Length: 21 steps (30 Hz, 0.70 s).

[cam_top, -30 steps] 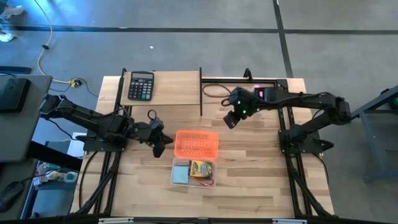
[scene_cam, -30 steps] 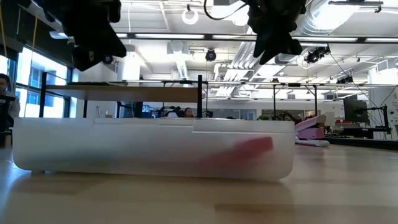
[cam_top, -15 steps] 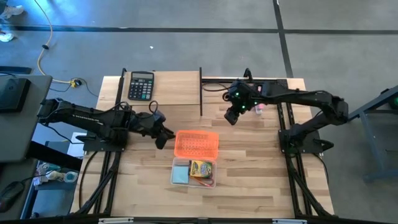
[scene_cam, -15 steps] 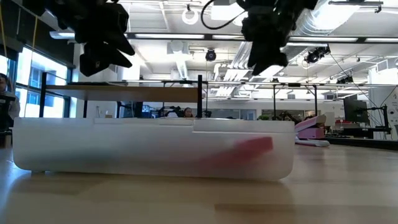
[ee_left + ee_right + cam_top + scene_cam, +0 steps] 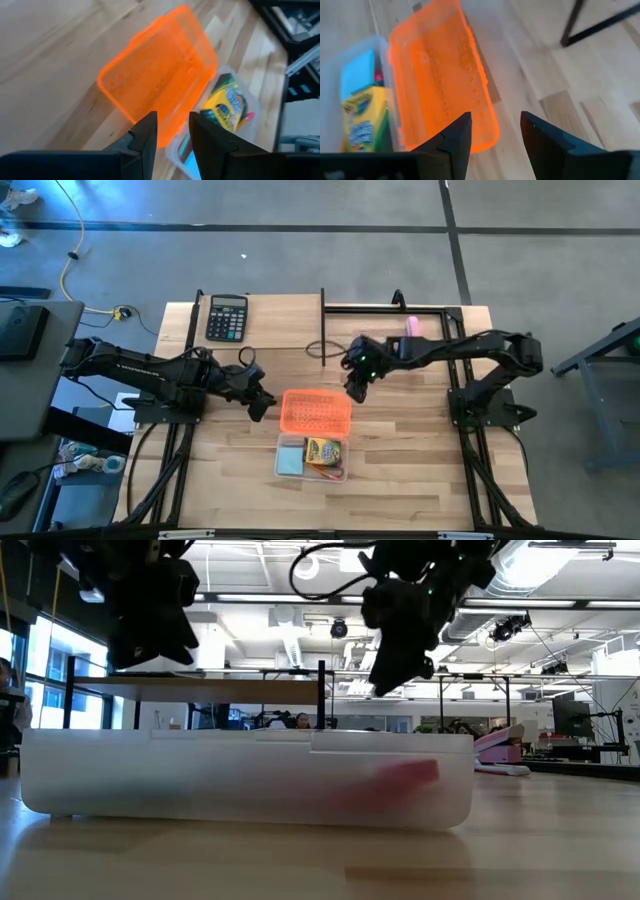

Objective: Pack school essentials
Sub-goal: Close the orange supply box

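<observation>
An orange lid [image 5: 316,411] lies flat on the table just beyond a clear case [image 5: 311,457], adjoining its far side. The case holds school essentials: a light-blue notepad [image 5: 291,459] and a yellow-green box [image 5: 323,450]. My left gripper [image 5: 262,408] hovers open off the lid's left end, above the table. In the left wrist view the lid [image 5: 160,85] lies ahead of its fingers. My right gripper [image 5: 354,392] hovers open over the lid's far right corner [image 5: 485,125]. In the low view both grippers hang well above the case [image 5: 250,780].
A black calculator [image 5: 227,317] lies at the far left of the table. A pink bar [image 5: 412,327] lies at the far right, inside a black frame [image 5: 390,308]. A loose cable [image 5: 322,348] loops near the frame. Bare wood lies in front of the case.
My right gripper has dropped and swung from the far right toward the table's middle, down to the orange lid's far right corner, rolling as it went. My left gripper has swung a little toward the far edge. The lid and case have stayed put.
</observation>
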Available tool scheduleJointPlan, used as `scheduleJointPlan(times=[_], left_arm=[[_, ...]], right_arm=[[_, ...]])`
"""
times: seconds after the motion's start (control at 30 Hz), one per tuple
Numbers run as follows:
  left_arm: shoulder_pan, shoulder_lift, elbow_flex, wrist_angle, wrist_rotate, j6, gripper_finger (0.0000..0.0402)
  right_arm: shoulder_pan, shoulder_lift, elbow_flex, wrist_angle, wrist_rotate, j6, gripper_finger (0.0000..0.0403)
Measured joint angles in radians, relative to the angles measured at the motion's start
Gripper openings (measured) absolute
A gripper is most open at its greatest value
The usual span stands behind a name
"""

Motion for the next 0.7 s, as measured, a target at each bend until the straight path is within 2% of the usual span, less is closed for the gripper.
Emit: scheduleJointPlan(times=[0.33, 0.7], left_arm=[[0.000, 0.000, 0.000, -0.023, -0.019, -0.006, 0.0102], [0.000, 0.000, 0.000, -0.024, -0.026, -0.004, 0.0101]], right_arm=[[0.047, 0.151, -0.004, 0.036, 0.094, -0.079, 0.0160], [0.046, 0.215, -0.004, 0.052, 0.078, -0.067, 0.0156]])
